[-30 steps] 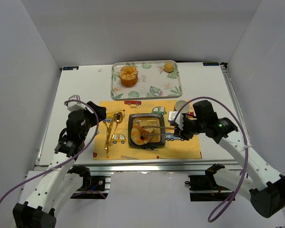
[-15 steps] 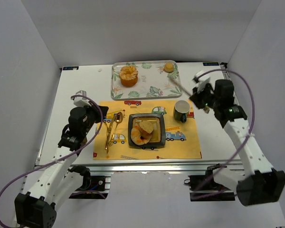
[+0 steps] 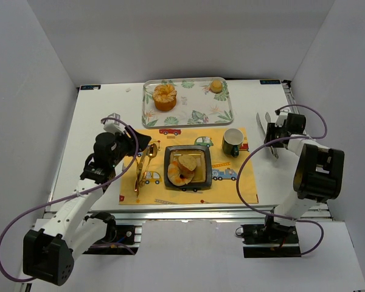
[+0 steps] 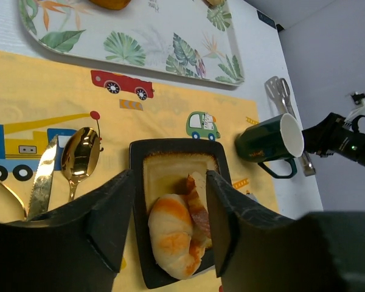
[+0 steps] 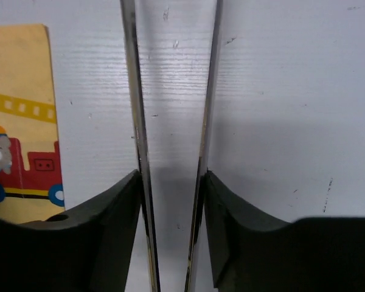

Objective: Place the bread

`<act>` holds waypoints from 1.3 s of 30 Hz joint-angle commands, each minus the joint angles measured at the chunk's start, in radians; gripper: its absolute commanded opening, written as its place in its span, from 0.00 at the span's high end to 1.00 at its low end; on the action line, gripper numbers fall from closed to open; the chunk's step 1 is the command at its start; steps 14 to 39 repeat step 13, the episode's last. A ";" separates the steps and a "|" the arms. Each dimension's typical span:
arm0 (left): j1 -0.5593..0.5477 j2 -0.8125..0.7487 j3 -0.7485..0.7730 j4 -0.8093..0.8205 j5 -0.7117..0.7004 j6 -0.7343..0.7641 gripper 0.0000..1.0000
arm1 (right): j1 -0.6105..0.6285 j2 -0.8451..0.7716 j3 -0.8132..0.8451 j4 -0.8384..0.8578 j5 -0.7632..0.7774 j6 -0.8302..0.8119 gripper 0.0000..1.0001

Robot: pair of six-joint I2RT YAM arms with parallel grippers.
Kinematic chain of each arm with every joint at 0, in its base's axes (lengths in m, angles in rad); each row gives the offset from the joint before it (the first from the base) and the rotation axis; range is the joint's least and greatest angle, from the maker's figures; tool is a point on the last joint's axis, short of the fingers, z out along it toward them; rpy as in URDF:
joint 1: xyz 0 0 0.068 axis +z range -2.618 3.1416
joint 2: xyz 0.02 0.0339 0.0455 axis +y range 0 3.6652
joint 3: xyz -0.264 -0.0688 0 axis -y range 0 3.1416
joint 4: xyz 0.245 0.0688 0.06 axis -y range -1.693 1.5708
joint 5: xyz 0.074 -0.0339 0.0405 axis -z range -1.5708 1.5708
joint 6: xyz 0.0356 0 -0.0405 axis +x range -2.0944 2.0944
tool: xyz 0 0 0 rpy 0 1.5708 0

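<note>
at the table's right edge: seemingly putting the tongs away, bread looking placed
right claw (image 5: 170, 182) is gripping one pair of tongs (image 4: 280, 91) down at the table (image 3: 109, 115); next it is likely needing to let go and lift clear. left claw (image 4: 169, 176) is hanging open above one plate (image 3: 168, 167) carrying two breads (image 3: 181, 173). one tray (image 3: 194, 100) is holding two pastries (image 3: 165, 96); one mug (image 3: 232, 142), seemingly three gold cutlery (image 3: 143, 164) pieces.

In the right wrist view the metal tongs (image 5: 132, 91) run their slim steel arms off the top and bottom edges, tips and hinge unseen. Whether the right gripper (image 5: 170, 176) presses them or merely flanks them cannot be told. The left gripper (image 4: 169, 182) hides the near right corner of the black square plate (image 4: 176, 147) and the handles of the gold cutlery (image 4: 79, 158). Beyond it, the picture's top edge cuts the leaf-printed white tray (image 4: 170, 24) and an orange pastry (image 4: 109, 2).
</note>
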 commanded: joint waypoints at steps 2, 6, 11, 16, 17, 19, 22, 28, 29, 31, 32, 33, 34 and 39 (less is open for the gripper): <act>0.000 -0.019 0.028 -0.007 -0.018 0.012 0.38 | -0.007 0.003 0.035 0.001 0.000 -0.033 0.43; 0.000 -0.024 0.016 -0.004 -0.021 -0.001 0.32 | -0.009 -0.002 0.067 -0.124 0.057 -0.030 0.16; 0.000 -0.022 0.008 -0.007 -0.014 -0.001 0.33 | -0.007 -0.100 0.107 -0.190 0.108 -0.037 0.13; 0.000 -0.018 0.010 -0.007 -0.004 0.000 0.33 | -0.001 -0.146 0.112 -0.174 0.079 -0.073 0.12; 0.000 -0.018 0.010 -0.007 -0.004 0.000 0.33 | -0.001 -0.146 0.112 -0.174 0.079 -0.073 0.12; 0.000 -0.018 0.010 -0.007 -0.004 0.000 0.33 | -0.001 -0.146 0.112 -0.174 0.079 -0.073 0.12; 0.000 -0.018 0.010 -0.007 -0.004 0.000 0.33 | -0.001 -0.146 0.112 -0.174 0.079 -0.073 0.12; 0.000 -0.018 0.010 -0.007 -0.004 0.000 0.33 | -0.001 -0.146 0.112 -0.174 0.079 -0.073 0.12; 0.000 -0.018 0.010 -0.007 -0.004 0.000 0.33 | -0.001 -0.146 0.112 -0.174 0.079 -0.073 0.12; 0.000 -0.018 0.010 -0.007 -0.004 0.000 0.33 | -0.001 -0.146 0.112 -0.174 0.079 -0.073 0.12; 0.000 -0.018 0.010 -0.007 -0.004 0.000 0.33 | -0.001 -0.146 0.112 -0.174 0.079 -0.073 0.12; 0.000 -0.018 0.010 -0.007 -0.004 0.000 0.33 | -0.001 -0.146 0.112 -0.174 0.079 -0.073 0.12; 0.000 -0.018 0.010 -0.007 -0.004 0.000 0.33 | -0.001 -0.146 0.112 -0.174 0.079 -0.073 0.12; 0.000 -0.018 0.010 -0.007 -0.004 0.000 0.33 | -0.001 -0.146 0.112 -0.174 0.079 -0.073 0.12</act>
